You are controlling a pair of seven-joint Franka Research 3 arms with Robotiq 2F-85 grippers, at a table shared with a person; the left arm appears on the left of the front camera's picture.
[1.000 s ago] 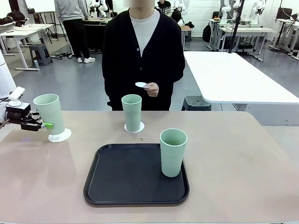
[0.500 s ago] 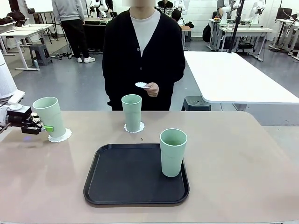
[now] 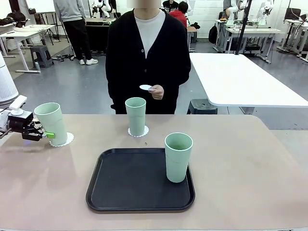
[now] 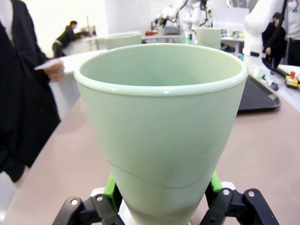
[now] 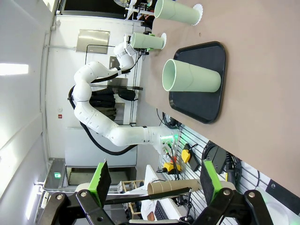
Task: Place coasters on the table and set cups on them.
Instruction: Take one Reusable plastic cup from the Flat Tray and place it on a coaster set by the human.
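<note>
My left gripper (image 3: 46, 135) is shut on the lower part of a mint-green cup (image 3: 51, 122) at the table's (image 3: 250, 183) far left. The cup leans slightly left over a lacy white coaster (image 3: 67, 139). In the left wrist view this cup (image 4: 161, 122) rises between my green pads (image 4: 112, 187). A second cup (image 3: 136, 115) stands on a coaster (image 3: 144, 132) at the far middle. The third cup (image 3: 178, 156) stands on the black tray (image 3: 130, 187). The person's hand holds another coaster (image 3: 145, 87). My right gripper (image 5: 154, 180) is open and holds nothing, well away from the table.
The person stands at the far edge behind the middle cup. The tray takes the centre front. A white table (image 3: 240, 79) stands beyond the far right corner. Bare tabletop lies to the right of the tray.
My left gripper has come down a little with the cup, whose base now sits lower over the coaster. The person's hand and the other cups have not moved.
</note>
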